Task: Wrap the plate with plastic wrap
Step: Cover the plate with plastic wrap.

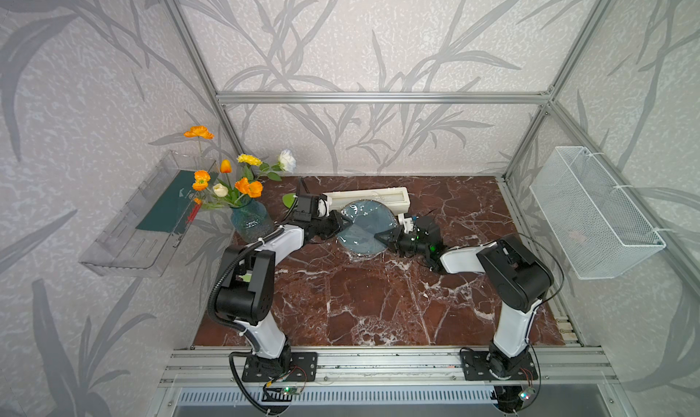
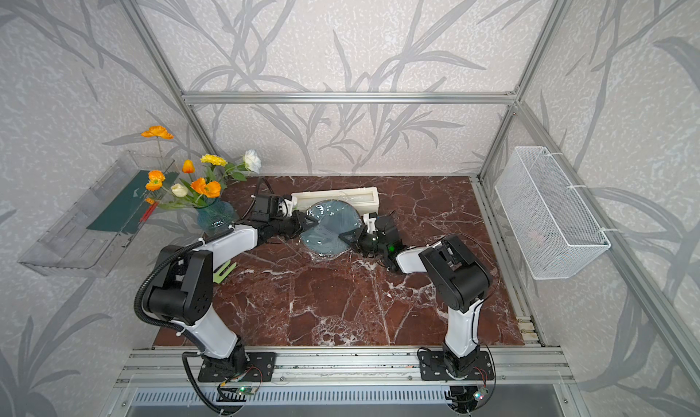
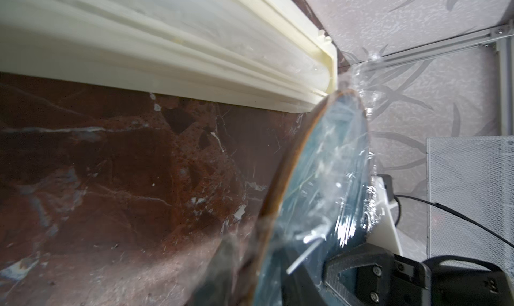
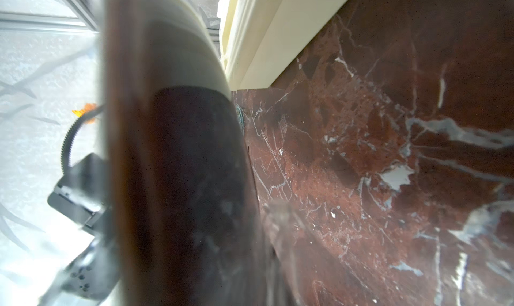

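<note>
The dark blue-grey plate (image 1: 365, 225) (image 2: 333, 225) hangs between my two grippers, just in front of the long box. Glossy plastic wrap (image 1: 358, 208) (image 3: 347, 207) lies wrinkled over its top face, and a loose bit trails below its near rim. My left gripper (image 1: 344, 223) (image 2: 310, 222) is closing on the plate's left rim. My right gripper (image 1: 380, 237) (image 2: 344, 237) is shut on the right rim. The left wrist view looks along the plate's brown rim (image 3: 281, 190), with a right finger (image 3: 356, 268) on the top face. The plate's underside (image 4: 180, 179) is blurred in the right wrist view.
The cream-white dispenser box (image 1: 378, 197) (image 3: 194, 54) (image 4: 258, 40) lies just behind the plate. A blue glass vase of flowers (image 1: 252, 220) stands close to the left arm. A clear shelf (image 1: 144, 222) hangs on the left wall, a white wire basket (image 1: 591, 214) on the right.
</note>
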`<state>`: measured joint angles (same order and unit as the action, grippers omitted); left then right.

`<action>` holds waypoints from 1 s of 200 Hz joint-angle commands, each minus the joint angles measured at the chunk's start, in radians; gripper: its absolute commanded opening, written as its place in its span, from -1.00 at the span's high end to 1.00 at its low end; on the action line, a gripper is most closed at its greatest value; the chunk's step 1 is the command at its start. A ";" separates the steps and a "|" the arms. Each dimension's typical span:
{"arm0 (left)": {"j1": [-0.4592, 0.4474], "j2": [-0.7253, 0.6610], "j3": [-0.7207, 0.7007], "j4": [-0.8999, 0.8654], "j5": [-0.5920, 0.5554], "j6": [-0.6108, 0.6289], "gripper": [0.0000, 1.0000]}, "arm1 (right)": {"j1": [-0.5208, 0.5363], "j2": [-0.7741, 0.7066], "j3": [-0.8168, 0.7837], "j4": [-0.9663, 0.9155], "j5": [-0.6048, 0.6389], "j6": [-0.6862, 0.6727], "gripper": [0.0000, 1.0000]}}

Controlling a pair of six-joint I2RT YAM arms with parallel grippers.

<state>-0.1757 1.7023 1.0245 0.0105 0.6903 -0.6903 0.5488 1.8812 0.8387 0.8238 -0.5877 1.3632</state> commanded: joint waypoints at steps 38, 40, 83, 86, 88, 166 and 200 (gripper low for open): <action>-0.030 -0.050 -0.041 0.055 -0.053 0.093 1.00 | -0.002 -0.099 -0.019 0.086 -0.037 -0.173 0.09; -0.030 -0.052 -0.050 0.069 -0.055 0.100 1.00 | -0.006 -0.104 -0.025 0.080 -0.038 -0.179 0.07; -0.027 -0.070 -0.105 0.250 0.024 0.219 1.00 | -0.164 -0.281 -0.082 -0.317 -0.047 -0.428 -0.18; -0.027 -0.065 -0.099 0.244 0.037 0.220 1.00 | -0.174 -0.293 -0.076 -0.356 -0.042 -0.447 -0.18; -0.026 -0.061 -0.094 0.242 0.049 0.221 1.00 | -0.181 -0.302 -0.071 -0.382 -0.038 -0.465 -0.20; -0.027 0.073 0.000 0.228 0.316 0.174 1.00 | -0.209 -0.248 0.263 -0.628 -0.087 -0.754 -0.21; -0.031 0.058 -0.001 0.233 0.325 0.159 1.00 | -0.200 -0.095 0.348 -0.576 -0.135 -0.746 -0.19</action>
<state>-0.2024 1.8126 0.9848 0.1566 0.8963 -0.5056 0.3405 1.6882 1.1595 0.2405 -0.6674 0.6525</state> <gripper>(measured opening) 0.106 0.599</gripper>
